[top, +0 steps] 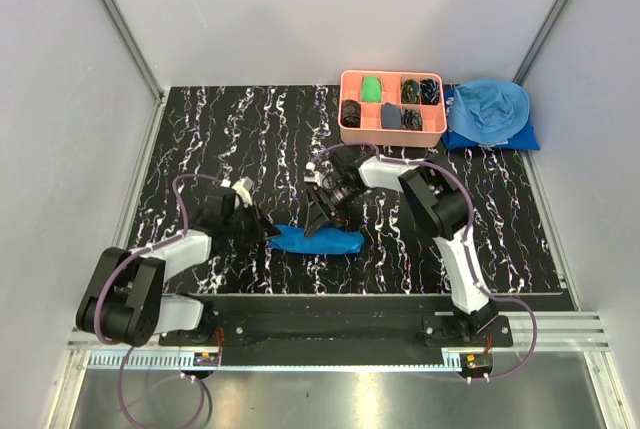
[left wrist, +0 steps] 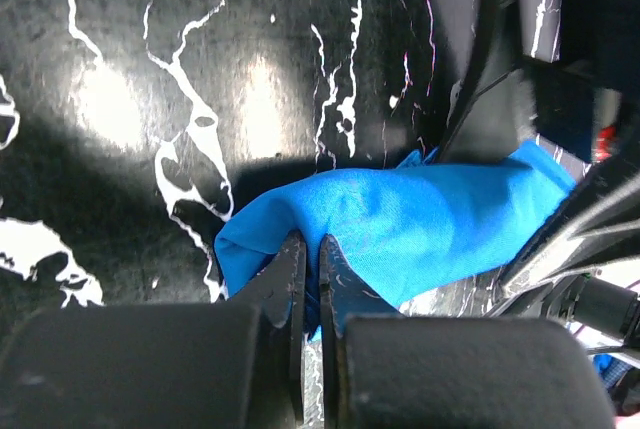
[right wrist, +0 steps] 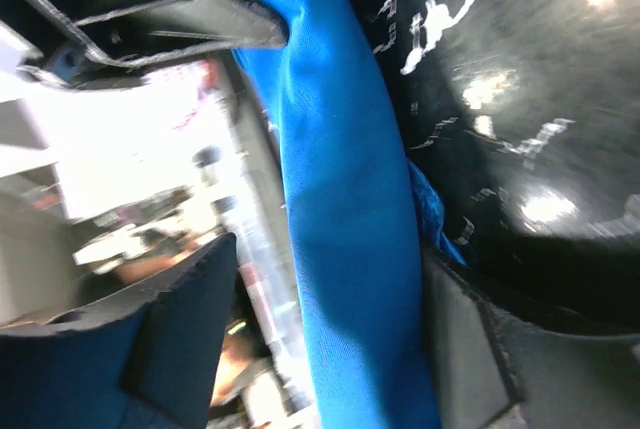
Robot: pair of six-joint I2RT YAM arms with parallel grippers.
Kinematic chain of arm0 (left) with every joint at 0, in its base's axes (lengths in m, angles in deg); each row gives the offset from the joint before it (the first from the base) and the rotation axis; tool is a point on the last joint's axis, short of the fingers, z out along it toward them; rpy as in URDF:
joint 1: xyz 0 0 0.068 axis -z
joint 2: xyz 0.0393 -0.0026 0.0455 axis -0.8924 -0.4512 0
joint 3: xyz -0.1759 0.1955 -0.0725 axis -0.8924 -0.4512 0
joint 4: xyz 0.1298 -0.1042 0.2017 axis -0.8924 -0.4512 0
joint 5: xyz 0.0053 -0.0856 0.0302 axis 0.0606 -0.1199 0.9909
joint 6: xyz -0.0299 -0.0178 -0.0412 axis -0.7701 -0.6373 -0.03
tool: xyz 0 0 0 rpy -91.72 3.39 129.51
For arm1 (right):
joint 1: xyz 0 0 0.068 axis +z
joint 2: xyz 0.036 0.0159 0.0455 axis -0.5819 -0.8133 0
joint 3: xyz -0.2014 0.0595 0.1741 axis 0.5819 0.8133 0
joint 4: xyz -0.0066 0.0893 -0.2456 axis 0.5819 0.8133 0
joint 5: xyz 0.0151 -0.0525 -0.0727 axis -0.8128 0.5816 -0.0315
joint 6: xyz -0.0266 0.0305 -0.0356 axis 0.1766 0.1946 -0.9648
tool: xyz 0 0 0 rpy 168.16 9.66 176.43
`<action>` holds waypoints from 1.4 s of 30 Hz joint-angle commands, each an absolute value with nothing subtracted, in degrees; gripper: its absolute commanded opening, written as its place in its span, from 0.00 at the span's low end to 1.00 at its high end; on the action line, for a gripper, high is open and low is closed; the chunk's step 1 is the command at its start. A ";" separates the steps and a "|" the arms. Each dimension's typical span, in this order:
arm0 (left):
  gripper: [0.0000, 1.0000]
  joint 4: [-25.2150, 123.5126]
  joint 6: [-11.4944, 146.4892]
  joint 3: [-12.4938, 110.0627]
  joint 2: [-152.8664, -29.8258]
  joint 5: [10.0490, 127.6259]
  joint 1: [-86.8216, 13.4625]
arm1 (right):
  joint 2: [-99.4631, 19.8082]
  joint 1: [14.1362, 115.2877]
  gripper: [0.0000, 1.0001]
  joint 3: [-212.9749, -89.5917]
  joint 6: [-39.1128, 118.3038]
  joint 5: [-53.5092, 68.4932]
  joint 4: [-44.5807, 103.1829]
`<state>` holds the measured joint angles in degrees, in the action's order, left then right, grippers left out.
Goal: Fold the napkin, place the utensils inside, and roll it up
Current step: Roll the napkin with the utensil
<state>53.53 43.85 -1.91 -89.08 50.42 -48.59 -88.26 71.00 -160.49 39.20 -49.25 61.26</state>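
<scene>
The napkin [top: 322,241] lies as a royal-blue roll on the black marbled table, near the front edge. My left gripper [top: 268,232] is at the roll's left end. In the left wrist view its jaws [left wrist: 310,249] are shut, pinching a fold of the napkin [left wrist: 420,214]. My right gripper [top: 325,215] comes down over the middle of the roll. In the right wrist view it [right wrist: 328,252] is open and straddles the napkin [right wrist: 340,199], with a gap on one side. The utensils are hidden.
A salmon-pink compartment tray [top: 345,109] holding small items stands at the back, right of centre. A paler sky-blue heap of cloth [top: 488,114] lies to its right. White walls close the table on three sides.
</scene>
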 commanded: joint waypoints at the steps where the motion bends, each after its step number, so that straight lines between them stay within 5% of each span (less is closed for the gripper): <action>1: 0.00 48.90 45.24 3.85 -92.39 49.24 -48.33 | -78.48 70.13 0.81 -159.76 34.12 -31.82 60.08; 9: 0.00 42.48 46.91 10.00 -98.20 47.39 -48.33 | -62.38 70.65 1.00 -146.77 27.95 -16.87 46.92; 20: 0.00 34.74 50.51 18.54 -105.67 43.70 -48.50 | -54.81 87.08 1.00 -137.62 17.75 6.51 40.22; 38: 0.01 32.10 51.92 24.07 -108.75 43.08 -48.50 | -66.84 89.90 0.98 -144.20 18.45 2.21 50.32; 42: 0.23 32.19 52.09 24.51 -106.91 44.22 -48.59 | -70.53 89.64 0.86 -146.22 22.57 3.79 53.83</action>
<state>31.91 51.00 22.00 -108.32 44.76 -48.55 -66.82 89.45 -144.01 18.50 3.63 48.69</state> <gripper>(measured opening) 0.125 0.913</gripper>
